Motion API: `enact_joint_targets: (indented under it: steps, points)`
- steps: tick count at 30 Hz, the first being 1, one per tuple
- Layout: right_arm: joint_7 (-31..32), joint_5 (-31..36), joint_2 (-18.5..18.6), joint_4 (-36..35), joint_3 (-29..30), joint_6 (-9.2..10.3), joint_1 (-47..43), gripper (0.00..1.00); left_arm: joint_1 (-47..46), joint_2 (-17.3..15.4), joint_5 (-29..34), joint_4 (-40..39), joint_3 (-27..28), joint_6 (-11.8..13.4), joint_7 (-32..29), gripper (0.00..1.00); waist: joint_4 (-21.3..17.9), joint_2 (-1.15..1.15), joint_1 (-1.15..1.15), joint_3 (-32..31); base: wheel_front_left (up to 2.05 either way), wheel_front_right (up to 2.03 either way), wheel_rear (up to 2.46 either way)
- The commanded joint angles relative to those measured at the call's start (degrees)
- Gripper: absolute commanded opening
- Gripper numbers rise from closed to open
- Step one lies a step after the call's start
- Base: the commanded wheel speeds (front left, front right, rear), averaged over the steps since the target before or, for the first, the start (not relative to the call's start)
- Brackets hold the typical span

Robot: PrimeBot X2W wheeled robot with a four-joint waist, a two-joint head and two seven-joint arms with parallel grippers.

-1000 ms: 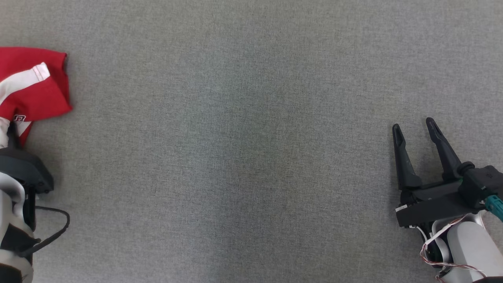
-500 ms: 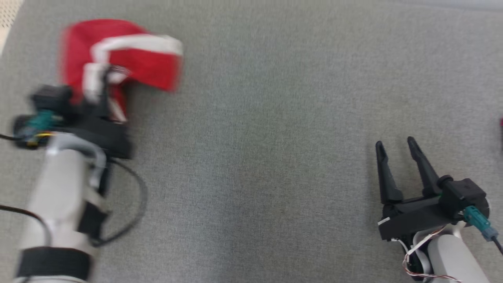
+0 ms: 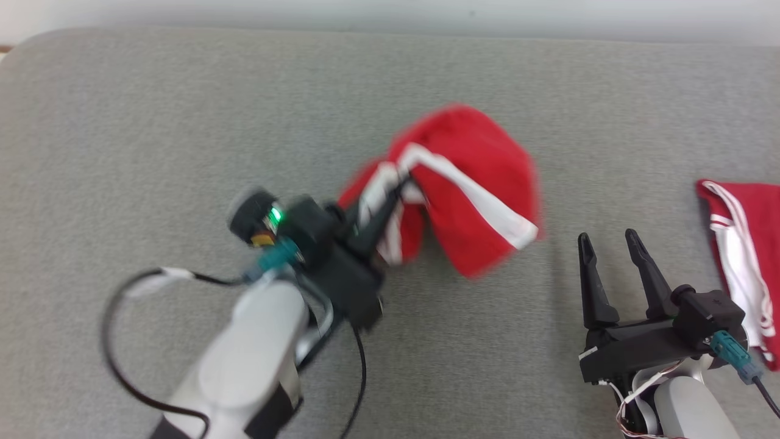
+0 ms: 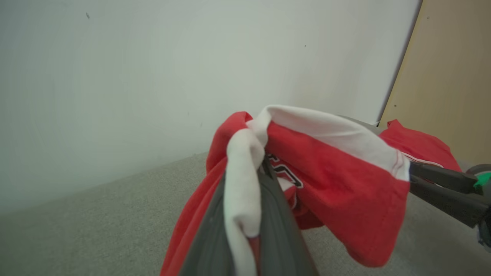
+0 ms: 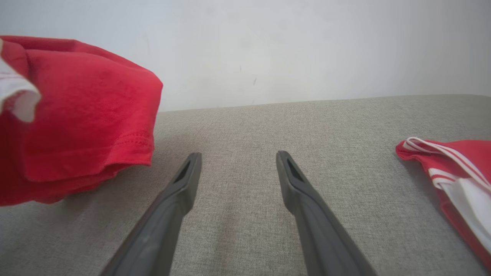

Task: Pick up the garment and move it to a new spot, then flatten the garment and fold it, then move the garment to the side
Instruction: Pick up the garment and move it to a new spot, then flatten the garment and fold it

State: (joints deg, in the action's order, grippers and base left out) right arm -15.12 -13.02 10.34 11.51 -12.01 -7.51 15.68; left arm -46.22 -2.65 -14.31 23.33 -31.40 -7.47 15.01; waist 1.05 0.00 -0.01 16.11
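The garment point(image 3: 475, 183) is a bunched red shirt with white stripes, hanging over the middle of the grey cloth surface point(image 3: 152, 122). My left gripper point(image 3: 397, 182) is shut on a white-trimmed fold of it. The left wrist view has the garment point(image 4: 337, 180) draped over my left gripper point(image 4: 264, 163), with a white band pinched between the fingers. My right gripper point(image 3: 607, 236) stands open at the lower right, apart from the garment, nothing between its fingers. From the right wrist, the garment point(image 5: 88, 115) hangs to the left of my right gripper point(image 5: 238, 155).
A second red and white piece of clothing point(image 3: 740, 256) lies at the surface's right edge, right of my right gripper; it is also seen as red cloth point(image 5: 456, 172). A pale wall point(image 5: 268, 46) runs behind the surface. A tan panel point(image 4: 452, 76) stands beyond.
The head view has swung, so the whole picture has shifted. My left arm has carried the garment from the far left toward the middle, nearer the right gripper, which stays open.
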Motion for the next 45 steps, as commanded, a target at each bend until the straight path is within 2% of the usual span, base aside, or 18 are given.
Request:
enact_joint_targets:
  steps: [1,5,6,7,8,9,16,24,33,38,45]
  points:
    - [0.02,-0.12,-0.39,-0.04,-0.18,0.05,-0.60,1.00,2.24,-0.48,0.43,1.07,-1.33,0.23,0.21,0.00,-1.90,0.00,0.01,-0.69,0.00,0.00,0.00]
    - [0.02,-0.09,-0.56,-0.08,-0.02,0.05,-0.36,1.00,3.62,-0.33,3.90,4.48,-3.86,1.21,0.21,0.00,-3.52,0.00,0.01,-0.92,0.00,0.00,0.00]
    - [0.01,-0.04,-0.62,-0.06,0.04,0.05,-0.39,1.00,4.36,-0.38,4.94,5.51,-4.00,1.54,0.21,0.27,-3.83,0.00,0.01,-1.08,0.00,0.00,0.00]
    - [0.02,-0.06,-0.67,0.01,0.09,0.05,-0.50,1.00,5.25,-0.39,5.48,6.30,-3.96,1.66,0.21,0.47,-4.12,0.00,0.01,-1.35,0.00,0.00,0.00]
    - [0.01,-0.05,-0.68,0.10,0.15,0.05,-0.66,1.00,5.78,-0.39,5.76,6.49,-3.70,1.76,0.21,0.88,-4.32,0.00,0.01,-1.59,0.00,0.00,0.00]
    - [0.02,0.00,-0.69,0.16,0.23,0.05,-0.82,1.00,6.38,-0.35,6.25,6.75,-3.61,1.78,0.21,1.00,-4.47,0.00,0.01,-1.87,0.00,0.00,0.00]
    - [0.01,0.42,-1.28,1.02,0.32,0.05,-1.77,1.00,11.81,-1.14,7.31,8.33,-0.90,3.19,0.21,1.00,-5.17,0.00,0.01,-5.00,0.00,0.00,0.00]
    - [0.02,0.85,-2.22,2.09,-1.12,0.05,-3.83,1.00,20.73,-2.08,6.50,5.67,6.07,6.19,0.21,1.00,-5.78,0.00,0.01,-9.39,0.00,0.00,0.00]
    - [0.02,-0.97,-1.89,3.14,-7.11,0.05,-6.10,1.00,30.05,-1.81,6.68,-0.39,15.15,8.57,0.21,1.00,-5.53,0.00,0.01,-12.11,0.00,0.00,0.00]
    - [0.02,-2.92,-0.51,4.04,-12.94,0.05,-7.48,1.00,34.65,-1.12,7.31,-3.32,19.01,8.20,0.21,1.00,-4.26,0.00,0.01,-12.62,0.00,0.00,0.00]
    - [0.01,-4.23,0.16,6.67,-15.75,0.05,-6.91,1.00,37.37,-0.44,7.87,-5.77,21.24,8.14,0.21,1.00,-1.63,0.00,0.01,-12.48,0.00,0.00,0.00]
